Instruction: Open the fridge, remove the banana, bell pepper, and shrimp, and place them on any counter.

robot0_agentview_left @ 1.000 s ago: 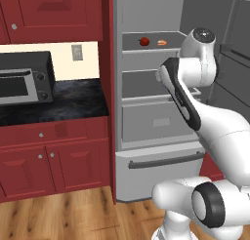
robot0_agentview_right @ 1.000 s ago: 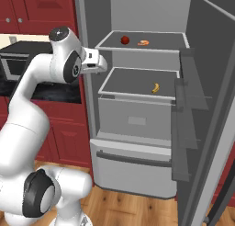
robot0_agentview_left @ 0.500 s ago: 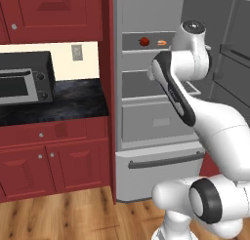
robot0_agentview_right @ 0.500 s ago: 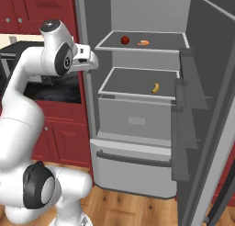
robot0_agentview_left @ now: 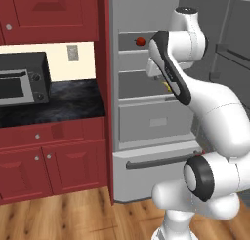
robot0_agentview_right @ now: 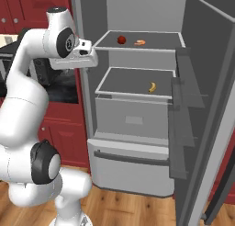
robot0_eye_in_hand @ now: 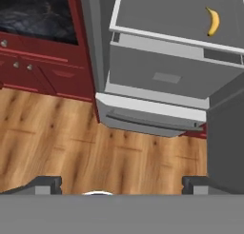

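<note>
Gripper: (robot0_eye_in_hand: 121, 183) jaws spread wide, nothing between them; in the hand view the two dark fingertips (robot0_eye_in_hand: 45, 183) stand far apart at the bottom, over bare wooden floor (robot0_eye_in_hand: 95, 147). In the right base view the hand sits at the fridge's left edge, level with the upper shelf.
Arm: white, rising from the base and bent up to the front of the open fridge.
Fridge: (robot0_agentview_right: 137, 128) light-grey, upper door swung open to the right; lower drawer (robot0_agentview_right: 131, 167) closed, with a dark horizontal handle (robot0_agentview_right: 133, 158).
Door: (robot0_agentview_right: 215, 105) standing open at the right, racks on its inner side.
Banana: (robot0_agentview_right: 152, 87) yellow, lying on the lower shelf (robot0_agentview_right: 124, 78) toward its right side; also seen in the hand view (robot0_eye_in_hand: 213, 21) on the same grey shelf.
Bell pepper: (robot0_agentview_right: 121, 39) red, round, on the upper shelf (robot0_agentview_right: 151, 36), left of the middle; seen too in the left base view (robot0_agentview_left: 140, 40).
Shrimp: (robot0_agentview_right: 140, 42) orange, curled, on the upper shelf just right of the bell pepper, apart from it.
Counter: (robot0_agentview_left: 53, 105) black marbled slab left of the fridge, over red cabinets (robot0_agentview_left: 49, 161) with silver knobs.
Microwave: (robot0_agentview_left: 22, 78) black, standing on the counter at the far left.
</note>
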